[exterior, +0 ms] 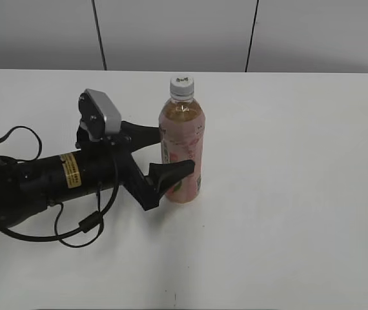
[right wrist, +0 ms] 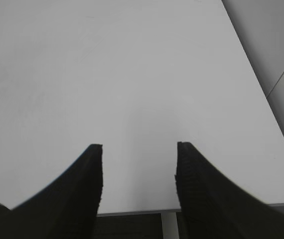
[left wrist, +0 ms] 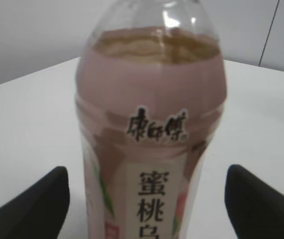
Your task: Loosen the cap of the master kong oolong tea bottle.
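While upright: master kong oolong tea bottle [exterior: 182, 145], clear ribbed plastic, pink label
Cap [exterior: 181, 85]: round, white
Left end effector [exterior: 164, 154]: apart, flanking bottle
Right end effector [right wrist: 138, 169]: apart, ridged pads
Tabletop [exterior: 287, 194]: matte white

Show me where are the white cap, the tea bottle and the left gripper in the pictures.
cap [exterior: 181, 85], exterior view, on its ribbed white side.
tea bottle [exterior: 183, 145], exterior view, on the pink label.
left gripper [exterior: 171, 152], exterior view, midway between the fingertips, which stand open on either side of the bottle.

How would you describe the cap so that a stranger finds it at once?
On the white table stands one bottle of amber tea with a pink label, between the left gripper's open fingers. The cap is the small white round piece on top.
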`<state>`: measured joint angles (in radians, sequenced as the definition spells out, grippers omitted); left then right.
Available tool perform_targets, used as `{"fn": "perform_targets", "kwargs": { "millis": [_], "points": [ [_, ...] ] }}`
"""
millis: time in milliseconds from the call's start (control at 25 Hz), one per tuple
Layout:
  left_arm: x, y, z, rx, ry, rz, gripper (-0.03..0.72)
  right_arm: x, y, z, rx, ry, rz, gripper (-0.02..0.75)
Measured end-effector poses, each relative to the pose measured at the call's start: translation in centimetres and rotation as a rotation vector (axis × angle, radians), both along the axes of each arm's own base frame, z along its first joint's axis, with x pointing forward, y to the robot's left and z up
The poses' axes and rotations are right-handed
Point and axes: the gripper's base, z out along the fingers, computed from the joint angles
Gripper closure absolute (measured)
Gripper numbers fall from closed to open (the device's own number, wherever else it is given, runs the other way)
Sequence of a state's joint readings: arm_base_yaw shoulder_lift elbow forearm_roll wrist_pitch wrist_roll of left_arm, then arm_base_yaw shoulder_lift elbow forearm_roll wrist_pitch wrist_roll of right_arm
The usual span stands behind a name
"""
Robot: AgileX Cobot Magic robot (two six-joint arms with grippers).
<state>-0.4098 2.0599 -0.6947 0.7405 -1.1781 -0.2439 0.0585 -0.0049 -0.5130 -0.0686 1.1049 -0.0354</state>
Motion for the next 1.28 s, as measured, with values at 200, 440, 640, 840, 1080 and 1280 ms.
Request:
{"fn": "perform_targets", "kwargs": {
  "millis": [200,440,640,840,1080,1280],
  "points": [
    [0.3,-0.7,0.0,-0.003,-0.001,0.019,0.12,0.0,0.0,0.0,0.0,0.0,0.0,0.372],
    [1.3,-2.3,-0.5,-0.011,-0.019,-0.009,0.12,0.0,0.0,0.0,0.0,0.0,0.0,0.372],
    [1.6,-2.7,-1.0,-0.011,-0.015,-0.015,0.187,0.0,0.0,0.0,0.0,0.0,0.0,0.372],
    [1.7,-2.7,-1.0,-0.022,-0.016,-0.004,0.287,0.0,0.0,0.0,0.0,0.0,0.0,0.372],
    [1.9,-2.6,-1.0,-0.03,-0.011,0.02,0.287,0.0,0.0,0.0,0.0,0.0,0.0,0.372],
    [2.0,-2.4,-0.5,-0.012,-0.02,0.02,0.287,0.0,0.0,0.0,0.0,0.0,0.0,0.372]
  ]
}}
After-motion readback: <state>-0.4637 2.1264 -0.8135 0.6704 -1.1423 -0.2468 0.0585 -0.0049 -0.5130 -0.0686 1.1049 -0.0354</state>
